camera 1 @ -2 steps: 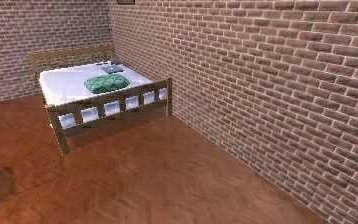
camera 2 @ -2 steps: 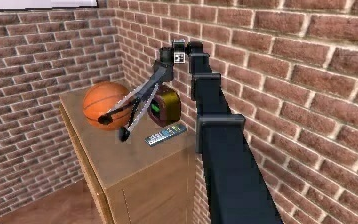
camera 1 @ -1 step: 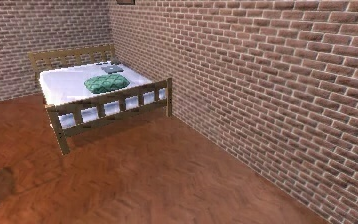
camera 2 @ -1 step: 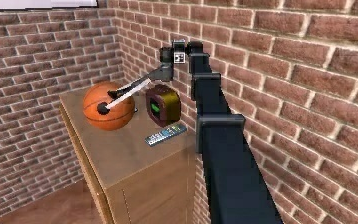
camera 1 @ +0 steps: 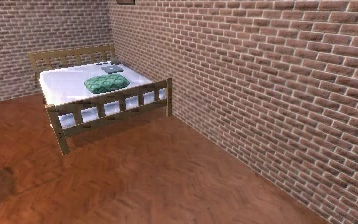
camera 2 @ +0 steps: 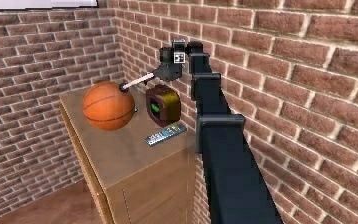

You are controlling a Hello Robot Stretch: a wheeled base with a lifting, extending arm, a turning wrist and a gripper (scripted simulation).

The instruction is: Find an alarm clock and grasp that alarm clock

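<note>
- Bed [camera 1: 112, 103] on wood floor [camera 1: 167, 180] in a corner of brick walls [camera 1: 267, 80].
- Wooden cabinet [camera 2: 117, 165] in a brick corner carries ball [camera 2: 107, 105], clock [camera 2: 163, 103] and remote [camera 2: 167, 136].
- Hand [camera 2: 135, 80] near ball and clock; cannot tell its grip or whether it holds anything.

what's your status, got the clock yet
Fingers at the cabinet top, by ball and clock; cannot tell if holding anything. Clock on cabinet, near the wall. Ball close beside it, remote in front.

The alarm clock [camera 2: 164, 103] is brown, the ball [camera 2: 108, 106] orange.
</note>
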